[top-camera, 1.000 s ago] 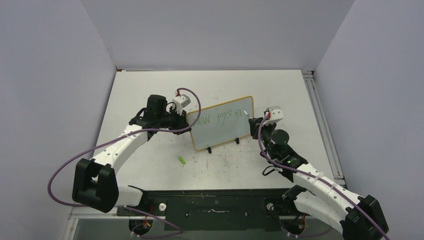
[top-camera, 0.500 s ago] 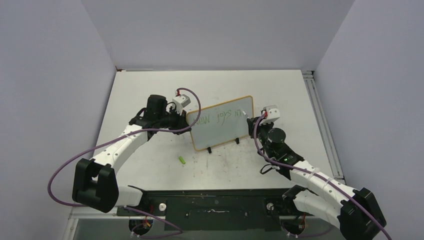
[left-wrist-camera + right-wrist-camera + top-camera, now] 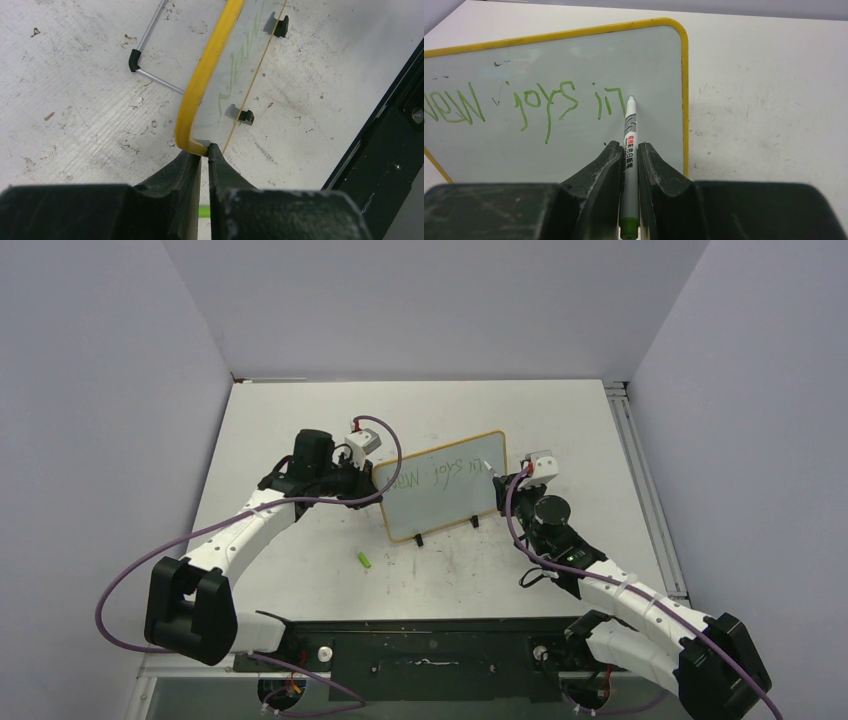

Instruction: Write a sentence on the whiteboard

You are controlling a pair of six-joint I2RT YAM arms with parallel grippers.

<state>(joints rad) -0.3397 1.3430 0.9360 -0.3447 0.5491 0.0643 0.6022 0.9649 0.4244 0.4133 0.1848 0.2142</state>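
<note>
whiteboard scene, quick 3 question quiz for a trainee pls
1. True or false: the left gripper is shut on a corner of the whiteboard.
2. What does the right gripper hold? A) a marker B) an eraser C) nothing
3. Fill in: the sentence on the board is written in ____ ink.
Key: 1 true; 2 A; 3 green.

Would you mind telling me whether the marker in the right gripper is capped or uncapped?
Uncapped: the marker shows its bare white tip, pointed at the whiteboard just right of the green sentence.
</note>
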